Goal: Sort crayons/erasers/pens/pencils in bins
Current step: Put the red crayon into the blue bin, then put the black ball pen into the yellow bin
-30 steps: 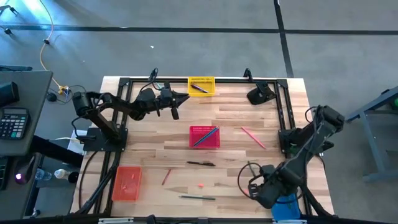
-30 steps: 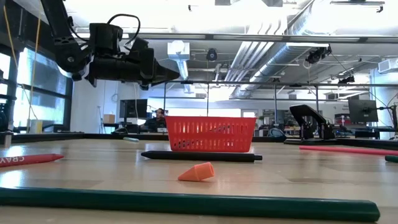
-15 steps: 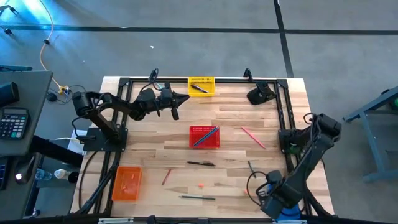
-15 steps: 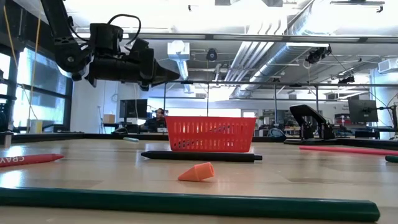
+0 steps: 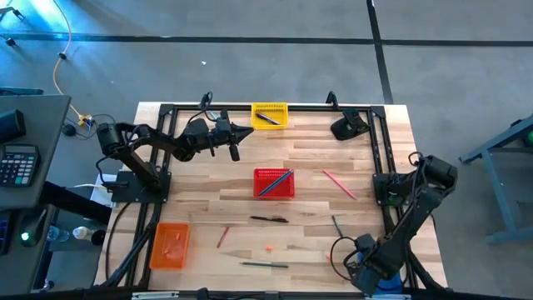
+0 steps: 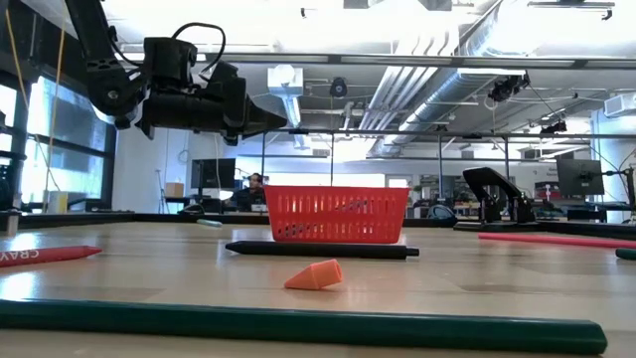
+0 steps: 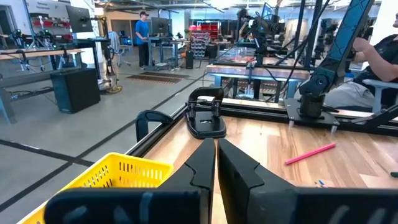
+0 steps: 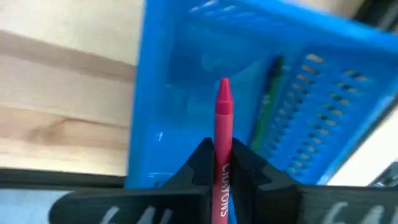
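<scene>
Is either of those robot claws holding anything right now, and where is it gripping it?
The right gripper pinches a red crayon around its middle, tip pointing over the blue bin. The left gripper is shut on nothing.

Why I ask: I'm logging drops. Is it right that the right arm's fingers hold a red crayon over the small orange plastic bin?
Not quite. The right wrist view shows the right gripper shut on the red crayon over the small blue plastic bin, not the orange one.
</scene>
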Tool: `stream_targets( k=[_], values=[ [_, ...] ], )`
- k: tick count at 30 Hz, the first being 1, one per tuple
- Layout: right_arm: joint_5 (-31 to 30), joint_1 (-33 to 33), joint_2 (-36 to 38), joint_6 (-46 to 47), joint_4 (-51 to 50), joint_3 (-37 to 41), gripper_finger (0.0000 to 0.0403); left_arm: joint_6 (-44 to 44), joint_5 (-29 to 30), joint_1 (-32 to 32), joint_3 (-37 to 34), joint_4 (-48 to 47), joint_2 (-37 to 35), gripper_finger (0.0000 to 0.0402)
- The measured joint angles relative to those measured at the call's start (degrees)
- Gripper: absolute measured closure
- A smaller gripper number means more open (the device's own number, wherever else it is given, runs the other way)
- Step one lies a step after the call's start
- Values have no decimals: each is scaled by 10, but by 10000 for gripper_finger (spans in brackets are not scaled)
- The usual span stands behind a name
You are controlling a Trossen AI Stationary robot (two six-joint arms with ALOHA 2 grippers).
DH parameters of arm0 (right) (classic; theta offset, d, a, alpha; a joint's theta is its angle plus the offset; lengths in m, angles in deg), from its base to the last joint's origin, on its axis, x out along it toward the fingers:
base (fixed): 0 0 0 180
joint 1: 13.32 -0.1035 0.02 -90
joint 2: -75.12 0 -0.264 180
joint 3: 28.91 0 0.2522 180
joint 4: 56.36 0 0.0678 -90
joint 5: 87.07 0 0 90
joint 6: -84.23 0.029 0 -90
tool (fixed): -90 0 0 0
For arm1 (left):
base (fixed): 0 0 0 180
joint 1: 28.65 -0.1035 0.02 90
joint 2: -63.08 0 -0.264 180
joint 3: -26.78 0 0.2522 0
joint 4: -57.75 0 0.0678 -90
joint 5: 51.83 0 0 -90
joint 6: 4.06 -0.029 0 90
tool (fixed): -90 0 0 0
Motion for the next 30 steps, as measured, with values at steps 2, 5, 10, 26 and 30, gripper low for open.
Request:
stream_targets(
  k=[2, 5, 10, 26, 30],
  values=[
    [0, -3, 0, 7, 21, 12, 394, 0, 0, 0, 0, 0, 0, 395],
    [1, -4, 0, 11, 36, 28, 387, -4, 0, 0, 0, 0, 0, 395],
    [20, -2, 0, 11, 37, 33, 346, -5, 1, 0, 0, 0, 0, 395],
    [35, 34, 59, -60, -126, -83, 301, -11, 3, 0, 0, 0, 0, 394],
    [-69, 53, 93, -103, -223, -125, 371, -11, 4, 0, 0, 0, 0, 394]
  ],
)
